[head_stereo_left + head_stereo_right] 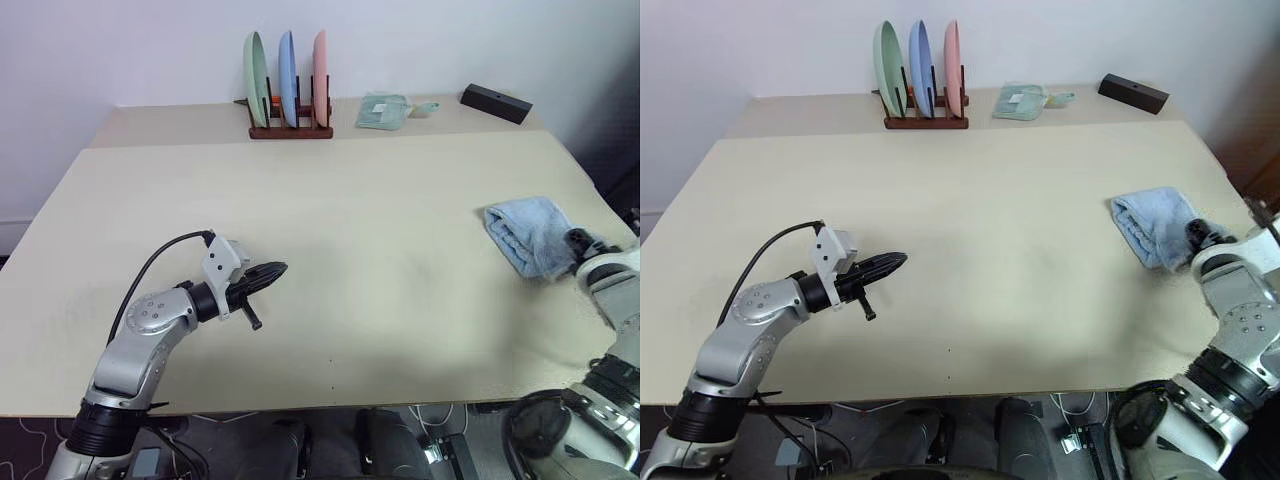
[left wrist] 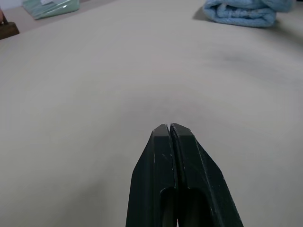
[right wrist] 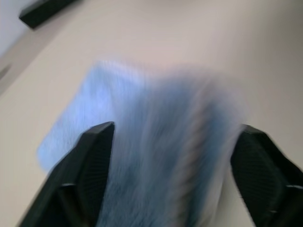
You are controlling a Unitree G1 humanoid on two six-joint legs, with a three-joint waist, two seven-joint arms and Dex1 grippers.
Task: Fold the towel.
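Right gripper (image 3: 173, 156) sits at the table's (image 1: 330, 250) right edge with its two black fingers spread wide, one on each side of the towel (image 1: 528, 232), the blue terry filling the gap between them (whether the pads actually touch the cloth is lost in blur). The towel lies as a compact, already doubled-over bundle near the table's right side, its rolled fold facing the table's middle. Left gripper (image 1: 268, 275) hovers low over bare tabletop on the left, well apart from the towel, its fingers pressed together and holding nothing.

Judging by the bundle's shape, the folding looks largely done, and the step in hand is either letting go of the folded cloth or setting up for one last fold. If another fold is wanted, the next move calls for closing on the near edge without dragging the layers apart, then carrying it over evenly. If not, the fingers need to back straight off so the fluffy pile does not catch and pull the bundle toward the table's edge.
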